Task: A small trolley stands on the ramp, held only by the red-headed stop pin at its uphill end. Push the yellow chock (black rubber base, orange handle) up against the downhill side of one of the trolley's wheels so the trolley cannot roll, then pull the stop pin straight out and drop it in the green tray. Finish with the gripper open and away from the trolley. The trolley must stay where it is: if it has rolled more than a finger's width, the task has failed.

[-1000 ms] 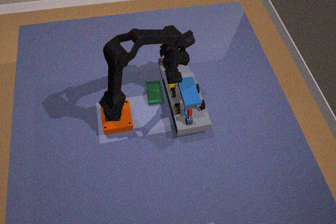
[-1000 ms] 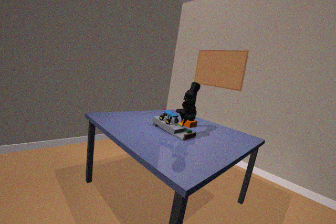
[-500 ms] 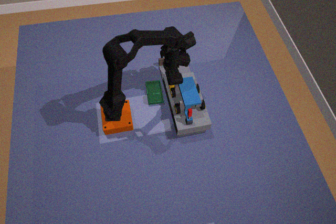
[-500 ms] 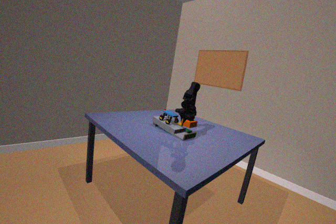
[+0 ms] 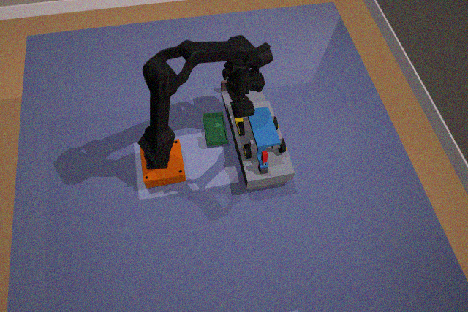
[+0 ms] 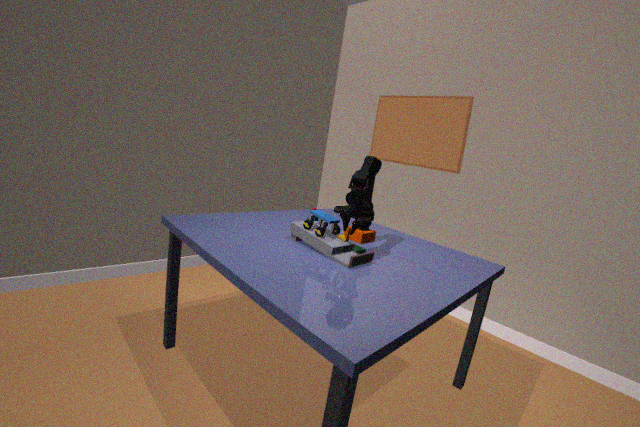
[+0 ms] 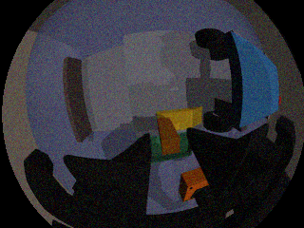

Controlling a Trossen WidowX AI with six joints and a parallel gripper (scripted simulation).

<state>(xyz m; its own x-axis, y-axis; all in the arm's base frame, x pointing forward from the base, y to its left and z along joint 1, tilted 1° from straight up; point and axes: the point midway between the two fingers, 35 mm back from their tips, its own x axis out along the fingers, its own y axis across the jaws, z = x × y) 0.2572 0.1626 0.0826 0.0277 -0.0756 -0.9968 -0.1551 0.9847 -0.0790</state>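
Standing at the lower left of the middle group in the top view, the orange arm base (image 5: 163, 172) is seen on the blue table (image 5: 94, 225), and the black arm is bent up and over to the right. Just right of the base, the green tray (image 5: 214, 128) is laid flat beside the grey ramp (image 5: 270, 178). Further right, the gripper (image 5: 241, 112) is lowered over the ramp's upper end, its fingers parted partway and closed on nothing. In the wrist view the yellow chock (image 7: 179, 128) with its orange handle (image 7: 194, 184) is seen between the dark fingers, apart from them, and touching a black trolley wheel (image 7: 222, 117). In the top view the chock is glimpsed just beside the left-hand wheel. The blue trolley (image 5: 264, 128) is placed on the ramp right of the chock. At its lower end the red-headed stop pin (image 5: 264, 156) is seated upright in its block.
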